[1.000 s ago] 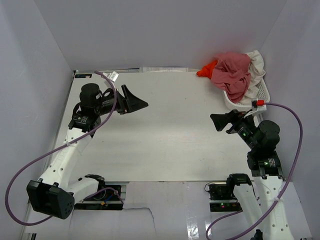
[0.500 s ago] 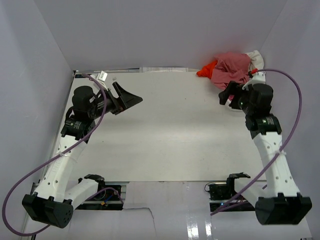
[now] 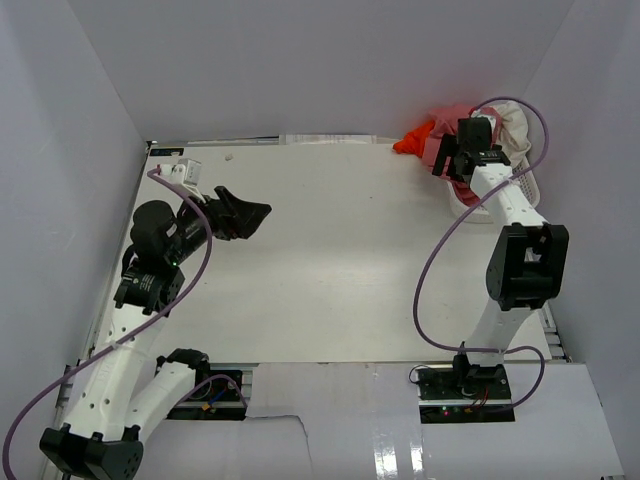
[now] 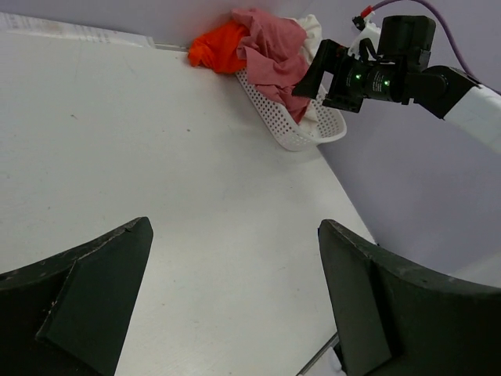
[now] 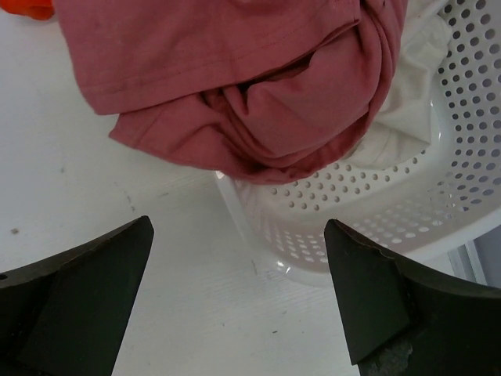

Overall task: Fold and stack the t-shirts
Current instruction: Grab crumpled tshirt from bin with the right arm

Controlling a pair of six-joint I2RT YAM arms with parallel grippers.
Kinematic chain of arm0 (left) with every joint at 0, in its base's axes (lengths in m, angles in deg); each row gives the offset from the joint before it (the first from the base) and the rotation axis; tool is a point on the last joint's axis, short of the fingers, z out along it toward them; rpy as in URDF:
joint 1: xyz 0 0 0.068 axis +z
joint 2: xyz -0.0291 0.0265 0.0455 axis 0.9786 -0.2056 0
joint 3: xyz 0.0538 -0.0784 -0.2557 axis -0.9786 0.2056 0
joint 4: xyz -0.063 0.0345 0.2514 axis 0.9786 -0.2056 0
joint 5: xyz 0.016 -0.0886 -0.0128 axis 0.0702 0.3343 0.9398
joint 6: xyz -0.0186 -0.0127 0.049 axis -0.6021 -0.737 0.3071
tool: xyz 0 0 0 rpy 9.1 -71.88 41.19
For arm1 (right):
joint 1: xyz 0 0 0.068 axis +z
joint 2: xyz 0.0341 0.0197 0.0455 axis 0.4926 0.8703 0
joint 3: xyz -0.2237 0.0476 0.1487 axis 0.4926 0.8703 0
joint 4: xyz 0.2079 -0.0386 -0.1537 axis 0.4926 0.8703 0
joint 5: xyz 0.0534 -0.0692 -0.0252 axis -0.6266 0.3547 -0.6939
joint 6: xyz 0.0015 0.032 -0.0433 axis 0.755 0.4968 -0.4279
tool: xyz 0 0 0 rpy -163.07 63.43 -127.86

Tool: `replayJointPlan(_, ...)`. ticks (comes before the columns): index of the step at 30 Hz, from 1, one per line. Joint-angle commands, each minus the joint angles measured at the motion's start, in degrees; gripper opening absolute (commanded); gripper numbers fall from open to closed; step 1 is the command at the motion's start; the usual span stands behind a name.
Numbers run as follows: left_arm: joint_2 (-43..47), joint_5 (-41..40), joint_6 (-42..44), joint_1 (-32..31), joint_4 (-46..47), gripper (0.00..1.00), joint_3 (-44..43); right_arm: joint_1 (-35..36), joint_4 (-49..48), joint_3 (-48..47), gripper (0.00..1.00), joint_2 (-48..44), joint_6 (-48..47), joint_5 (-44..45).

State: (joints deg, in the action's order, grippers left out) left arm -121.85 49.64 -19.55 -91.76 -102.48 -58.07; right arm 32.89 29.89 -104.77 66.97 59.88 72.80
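T-shirts (image 4: 266, 47) are heaped in the basket (image 4: 290, 129) at the table's (image 3: 340, 270) 1 o'clock corner, where the wide-open, empty right gripper (image 5: 236, 227) should be lowered onto only the top pink shirt (image 5: 235, 94); the left gripper (image 4: 235, 227) is likewise spread, empty.

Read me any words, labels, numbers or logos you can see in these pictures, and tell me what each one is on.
No text can be read.
White tag on the left arm cable: too small to read.
Pale strip at the far edge of the table: faint marks, too blurred.
Pink shirt, white basket: no print visible.
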Motion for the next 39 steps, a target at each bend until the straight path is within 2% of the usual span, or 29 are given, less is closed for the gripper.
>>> replayJointPlan(1, -1.5, -2.1, 3.8, 0.2, 1.0, 0.98, 1.6, -0.5, -1.0, -5.2, 0.96, 3.4, 1.4, 6.0)
replayJointPlan(5, -2.2, -2.7, 5.3, 0.2, -0.1, 0.98, 1.3, -1.3, -5.6, -6.5, 0.95, 8.0, 2.3, 10.2)
replayJointPlan(10, -1.1, -3.2, 5.9, 0.1, -0.3, 0.98, 1.9, -1.9, -5.9, -12.1, 0.95, 15.1, 4.2, 15.6)
replayJointPlan(15, -1.5, -3.8, 6.1, 0.2, 0.1, 0.98, 1.9, -2.1, -7.8, -14.6, 0.94, 19.9, 4.3, 17.0)
replayJointPlan(17, -2.7, -3.1, 6.0, 0.1, 0.1, 0.98, 1.8, -2.3, -7.7, -16.2, 0.9, 22.2, 4.2, 17.6)
replayJointPlan(20, -3.6, -2.3, 5.9, 0.2, 0.0, 0.98, 1.6, -2.7, -7.9, -17.1, 0.73, 23.6, 4.3, 17.7)
replayJointPlan(21, -4.1, -1.9, 5.9, 0.2, 0.0, 0.98, 1.7, -2.7, -7.9, -17.2, 0.39, 23.6, 4.6, 18.2)
replayJointPlan(22, -4.3, -1.6, 5.8, 0.2, -0.1, 0.98, 1.7, -2.8, -7.9, -17.3, 0.22, 23.5, 4.7, 18.1)
replayJointPlan(23, -4.4, -1.4, 5.8, 0.2, 0.0, 0.98, 1.6, -2.8, -7.8, -17.7, 0.12, 23.3, 4.7, 18.0)
replayJointPlan(24, -4.7, -1.4, 5.7, 0.2, 0.0, 0.98, 1.5, -2.7, -7.8, -18.1, 0.08, 23.0, 4.4, 17.8)
replayJointPlan(29, -4.1, -1.4, 5.9, 0.1, 0.2, 0.98, 1.9, -2.7, -7.5, -21.7, 0.08, 17.6, 1.8, 13.3)
replayJointPlan(33, -3.6, -1.4, 6.0, 0.2, 0.2, 0.98, 2.4, -2.5, -4.4, -29.0, 0.08, 9.5, -1.3, 6.8)
replayJointPlan(35, -3.4, -1.4, 6.1, 0.2, 0.3, 0.98, 2.4, -2.1, -3.3, -30.5, 0.09, 5.6, -2.3, -0.1)
replayJointPlan(37, -3.2, -1.4, 6.2, 0.2, 0.3, 0.98, 2.4, -2.1, -3.3, -30.6, 0.09, -1.5, -3.2, -8.8)
replayJointPlan(39, -3.0, -1.4, 6.2, 0.2, 0.2, 0.98, 2.5, -2.1, -2.6, -30.5, 0.1, -8.7, -3.2, -13.7)
